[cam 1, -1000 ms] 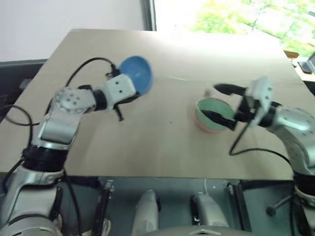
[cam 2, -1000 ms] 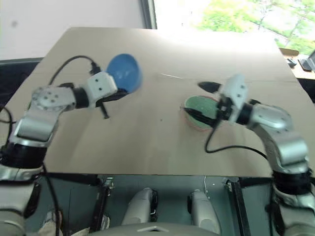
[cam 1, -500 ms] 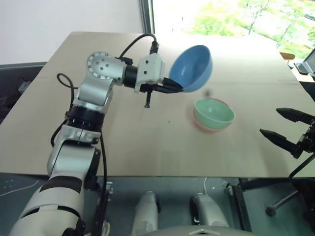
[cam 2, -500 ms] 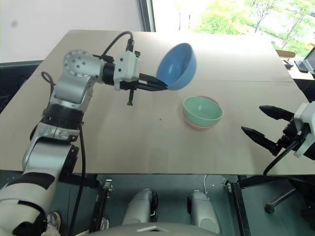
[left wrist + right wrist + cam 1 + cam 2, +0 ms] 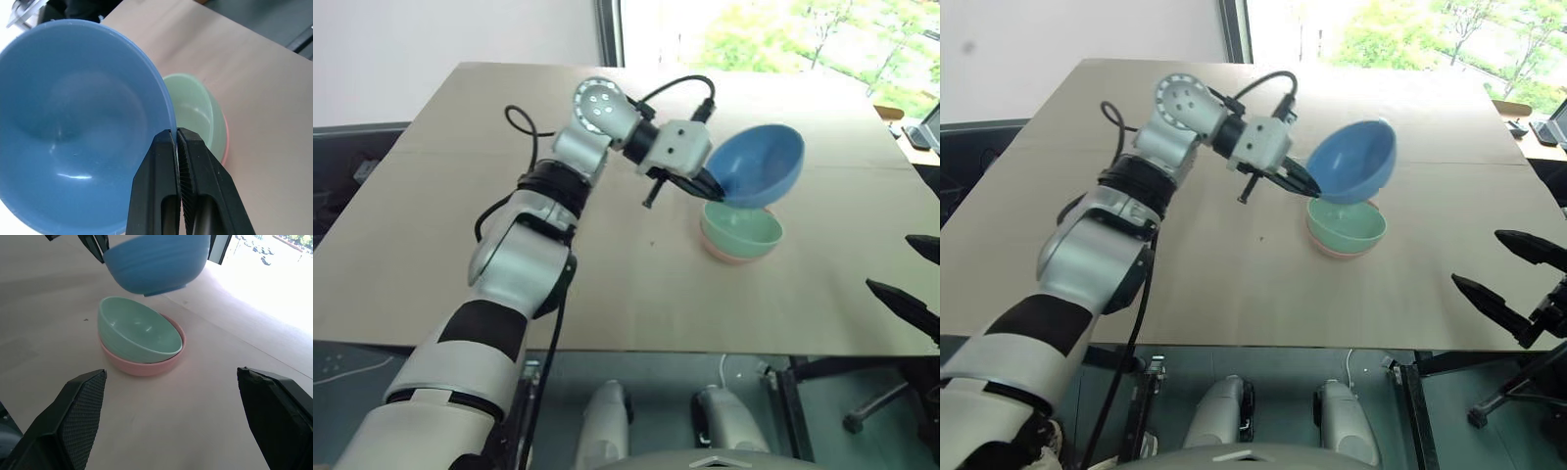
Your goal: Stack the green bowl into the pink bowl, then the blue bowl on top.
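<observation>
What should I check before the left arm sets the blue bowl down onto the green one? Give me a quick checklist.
1. Left gripper pinching blue bowl rim: ok.
2. Green bowl nested in pink bowl: ok, though it sits tilted.
3. Blue bowl above the stack, not touching: ok.
4. Blue bowl level for lowering: not ok, tilted.
5. Right gripper open and away from the stack: ok.
6. Blue bowl centred over green: cannot tell.

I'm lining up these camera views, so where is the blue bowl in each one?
Left eye: blue bowl upper right of centre.
Right eye: just right of centre, upper half.
Left wrist: left side, rim pinched.
Right wrist: top centre.
Shared landmark: green bowl nested in pink bowl.
</observation>
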Motion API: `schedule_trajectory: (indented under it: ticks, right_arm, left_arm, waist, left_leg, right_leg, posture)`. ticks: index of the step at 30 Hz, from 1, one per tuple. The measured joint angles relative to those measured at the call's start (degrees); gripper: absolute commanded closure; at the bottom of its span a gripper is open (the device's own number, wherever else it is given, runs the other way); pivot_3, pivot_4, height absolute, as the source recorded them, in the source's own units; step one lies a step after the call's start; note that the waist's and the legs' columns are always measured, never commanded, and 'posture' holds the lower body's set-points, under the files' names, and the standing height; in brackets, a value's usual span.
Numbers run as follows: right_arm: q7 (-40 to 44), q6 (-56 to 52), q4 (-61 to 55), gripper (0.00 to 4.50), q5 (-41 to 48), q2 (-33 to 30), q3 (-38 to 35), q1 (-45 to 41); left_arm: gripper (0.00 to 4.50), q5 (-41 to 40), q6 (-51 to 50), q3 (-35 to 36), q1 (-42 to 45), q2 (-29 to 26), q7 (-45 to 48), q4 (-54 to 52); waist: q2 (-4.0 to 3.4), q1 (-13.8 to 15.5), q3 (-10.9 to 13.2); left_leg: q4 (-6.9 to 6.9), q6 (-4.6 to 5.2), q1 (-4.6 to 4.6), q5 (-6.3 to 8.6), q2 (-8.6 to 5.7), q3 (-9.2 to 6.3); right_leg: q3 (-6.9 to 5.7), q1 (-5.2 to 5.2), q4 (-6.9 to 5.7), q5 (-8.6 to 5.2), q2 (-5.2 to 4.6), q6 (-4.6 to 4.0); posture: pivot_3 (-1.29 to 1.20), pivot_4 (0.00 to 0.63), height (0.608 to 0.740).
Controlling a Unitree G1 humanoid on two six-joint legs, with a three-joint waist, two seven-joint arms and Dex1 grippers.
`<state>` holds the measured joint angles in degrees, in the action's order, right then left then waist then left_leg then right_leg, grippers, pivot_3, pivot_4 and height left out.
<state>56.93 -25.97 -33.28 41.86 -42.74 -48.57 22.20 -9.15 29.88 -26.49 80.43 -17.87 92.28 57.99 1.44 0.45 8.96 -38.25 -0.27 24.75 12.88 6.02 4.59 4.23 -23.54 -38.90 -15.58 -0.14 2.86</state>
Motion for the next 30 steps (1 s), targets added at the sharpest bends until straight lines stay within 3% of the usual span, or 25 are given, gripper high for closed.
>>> schedule_trajectory:
  ticks: [3, 4, 7, 13, 18, 21, 25, 30]
  right_arm:
    - [-1.2, 0.0, -1.0, 0.00, 0.1, 0.3, 0.1, 0.4]
    - [-1.5, 0.0, -1.4, 0.00, 0.2, 0.3, 0.2, 0.4]
    - [-2.3, 0.1, -1.9, 0.00, 0.3, 0.3, 0.4, 0.2]
    - [-2.3, 0.6, -1.6, 0.00, 0.2, 0.2, 1.1, -0.3]
    - [-2.3, 1.3, -0.3, 0.00, -0.1, -0.6, 3.7, -2.7]
    - [-2.2, 1.8, 1.6, 0.00, -1.2, -1.5, 7.4, -5.1]
    - [-0.7, 2.5, 5.3, 0.00, -2.8, -3.4, 11.2, -8.0]
    - [3.0, 4.0, 11.4, 0.00, -4.4, -7.3, 13.7, -11.7]
  left_arm:
    - [4.37, 0.5, 2.9, -1.0, 0.1, 1.1, 0.0, 3.1]
    - [4.12, 0.5, 3.2, -0.9, 0.2, 1.5, 0.0, 3.7]
    - [3.15, -0.1, 3.3, -0.2, 0.8, 2.0, 0.0, 4.4]
    - [0.64, -0.3, 3.4, 5.5, 1.5, 2.6, -0.3, 4.4]
    - [0.64, -3.1, -6.2, 12.9, -1.0, -0.5, -3.3, -5.1]
    - [0.64, -7.2, -21.1, 17.9, -15.7, -9.1, -8.5, -24.9]
    - [0.64, -10.3, -40.0, 21.0, -33.4, -15.1, -17.6, -45.0]
    - [0.64, -17.5, -57.2, 31.6, -54.5, -23.5, -27.0, -67.8]
  waist:
    - [0.00, -0.1, 0.0]
    - [0.01, 0.0, 0.0]
    - [0.02, 0.1, 0.0]
    - [0.01, 0.2, 0.0]
    - [-0.07, -0.3, 0.0]
    - [-0.70, -2.0, -0.4]
    - [-0.74, -1.8, -0.4]
    - [-0.71, -1.4, -0.4]
  left_leg:
    - [-0.01, 0.00, 0.02, 0.00, 0.00, -0.01]
    - [-0.01, 0.00, 0.03, 0.00, 0.00, -0.01]
    - [-0.01, 0.00, 0.05, 0.00, 0.00, -0.02]
    - [-0.01, 0.00, 0.04, 0.00, 0.00, -0.05]
    - [0.01, 0.00, 0.00, 0.00, 0.01, -0.05]
    - [0.16, 0.00, -0.17, 0.00, 0.05, -0.03]
    - [-0.06, -0.01, -0.06, -0.01, 0.08, -0.22]
    - [-0.05, -0.01, -0.14, -0.01, 0.08, -0.17]
  right_leg:
    - [-0.01, 0.00, 0.01, 0.00, 0.00, 0.00]
    - [0.00, 0.00, 0.02, 0.00, 0.00, 0.00]
    - [0.00, 0.00, 0.03, 0.00, -0.01, 0.00]
    - [-0.04, 0.00, 0.02, 0.00, 0.00, -0.01]
    - [-0.04, 0.01, -0.01, 0.00, 0.00, -0.01]
    - [0.07, 0.05, -0.09, -0.01, 0.01, -0.01]
    - [-0.12, 0.05, -0.19, -0.01, 0.03, -0.01]
    - [-0.11, 0.11, -0.15, -0.02, -0.01, -0.02]
  posture:
    - [0.00, 0.150, 0.740]
    - [0.00, 0.150, 0.740]
    - [0.00, 0.150, 0.740]
    - [0.00, 0.150, 0.740]
    - [0.00, 0.150, 0.740]
    - [0.00, 0.150, 0.740]
    - [0.00, 0.150, 0.740]
    - [0.00, 0.150, 0.740]
